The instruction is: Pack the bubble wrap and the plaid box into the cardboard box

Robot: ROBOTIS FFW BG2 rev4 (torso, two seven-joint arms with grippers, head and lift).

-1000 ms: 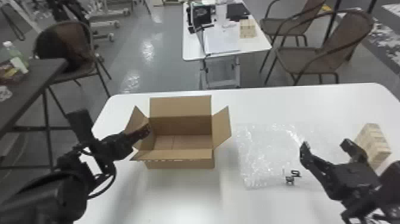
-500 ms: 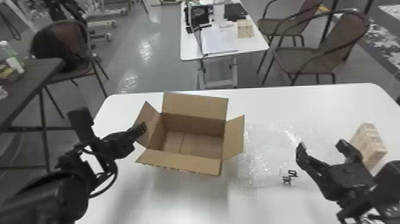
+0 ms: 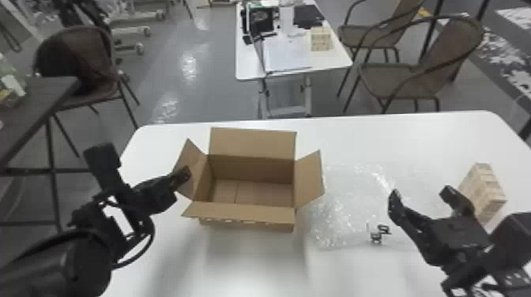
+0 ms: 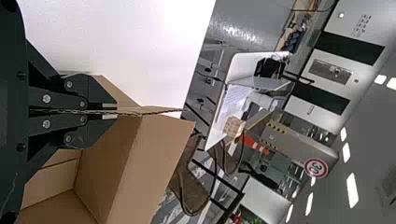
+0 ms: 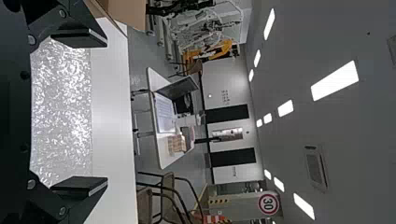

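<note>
Grey floor, brown chairs (image 3: 430,75) and a second white table (image 3: 253,71) fill the upper part of the head view; below them we see our white surface (image 3: 403,138), its far edge running across the middle of the frame and its corners rounded. We have bare room in a strip behind the cardboard box (image 3: 247,219) and at lower centre; the bubble wrap (image 3: 343,197) lies just beside the box on the right, and the plaid box (image 3: 480,191) stands near the frame's right edge.

Our left fingers (image 3: 182,175) are closed on the cardboard box's left flap (image 3: 191,158), its thin edge pinched between them in the left wrist view; our right fingers (image 3: 396,203) are spread wide with nothing held; in the head view the wrap extends to the left of them, and the plaid box is just right of them, partly hidden by the gripper.

We see the wrap as a clear, flat sheet, glinting all over, with small dark pieces (image 3: 376,237) at its lower part; the plaid box is pale beige, checked in light tan; the cardboard box is plain brown and upright at left of centre, its flaps splayed outward and its seamed floor showing.
</note>
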